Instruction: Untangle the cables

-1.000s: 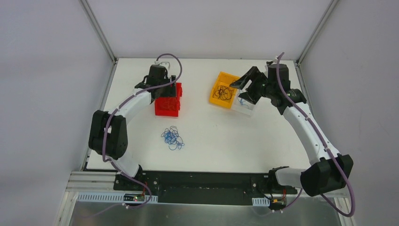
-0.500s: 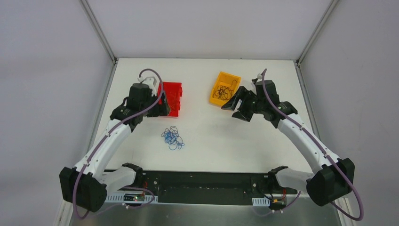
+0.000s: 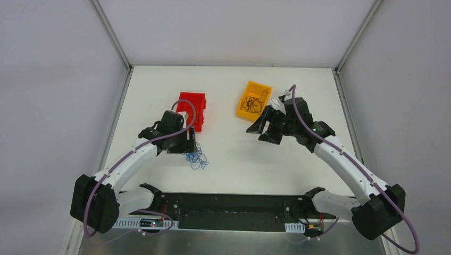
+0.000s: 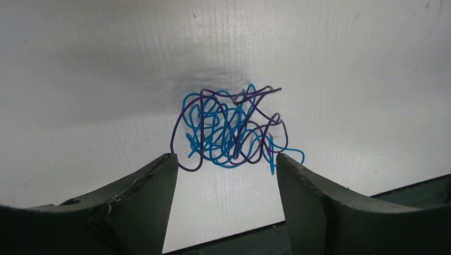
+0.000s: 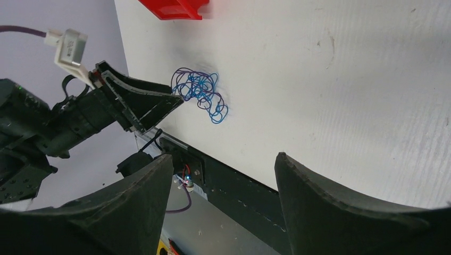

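Bare table (image 3: 234, 159) is stretching wide between the blue cables (image 4: 231, 130) and the right gripper (image 3: 259, 133), giving open passage. The left gripper (image 4: 226, 159) is hanging spread just beside the tangle. The red bin (image 3: 194, 106) is standing close behind it, the yellow bin (image 3: 250, 103) farther right.

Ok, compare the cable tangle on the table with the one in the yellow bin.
The table tangle is mostly blue with purple strands; the bin tangle looks black. The table tangle lies on the bare table; the bin tangle sits inside the yellow bin. The open left gripper frames the table tangle; no gripper touches the bin tangle. Both are knots of thin curly wire.
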{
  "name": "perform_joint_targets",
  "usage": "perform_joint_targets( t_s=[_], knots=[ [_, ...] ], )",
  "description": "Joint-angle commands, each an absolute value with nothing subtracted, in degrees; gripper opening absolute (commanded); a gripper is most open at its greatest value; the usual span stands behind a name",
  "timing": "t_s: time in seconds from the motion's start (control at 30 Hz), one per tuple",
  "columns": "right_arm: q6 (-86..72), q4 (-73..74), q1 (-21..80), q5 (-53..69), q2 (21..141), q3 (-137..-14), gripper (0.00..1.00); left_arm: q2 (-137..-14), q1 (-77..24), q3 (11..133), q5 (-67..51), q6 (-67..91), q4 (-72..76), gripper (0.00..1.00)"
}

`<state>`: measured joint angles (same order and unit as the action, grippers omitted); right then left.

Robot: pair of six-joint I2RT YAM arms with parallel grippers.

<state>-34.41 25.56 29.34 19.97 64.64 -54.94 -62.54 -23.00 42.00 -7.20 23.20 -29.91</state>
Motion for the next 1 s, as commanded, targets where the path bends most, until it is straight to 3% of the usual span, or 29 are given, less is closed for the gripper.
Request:
perform_joint_targets(
  t_s=[0.0, 0.13, 0.27, 0.37, 0.7, 0.97],
  knots=[
    [-33.57, 26.75, 29.55, 19.11, 61.26, -54.93, 0.73, -67.39, -23.99, 44.03, -5.59, 22.76, -27.09, 0.68],
    [-33.76, 26.78, 29.73, 18.85, 59.29, -52.37, 0.73, -70.57, -25.27, 43.9, -6.74, 23.47, -24.63, 0.53],
    [-33.76, 26.14, 29.94, 18.9, 58.18, -48.98, 0.72, -71.04, -26.84, 44.02, -11.35, 24.74, -20.79, 0.18],
    [-34.04, 24.19, 30.22, 18.81, 56.38, -45.63, 0.72, -70.7, -27.69, 44.23, -15.73, 26.57, -17.69, 0.0],
    [-34.37, 10.03, 33.62, 19.9, 49.61, -33.59, 0.7, -68.06, -30.67, 44.05, -25.3, 37.78, -4.62, 0.0],
    [-33.86, -3.81, 41.63, 13.22, 42.51, -25.3, 0.64, -65.45, -30.72, 42.86, -30.83, 47.12, 6.49, 0.0]
  ],
)
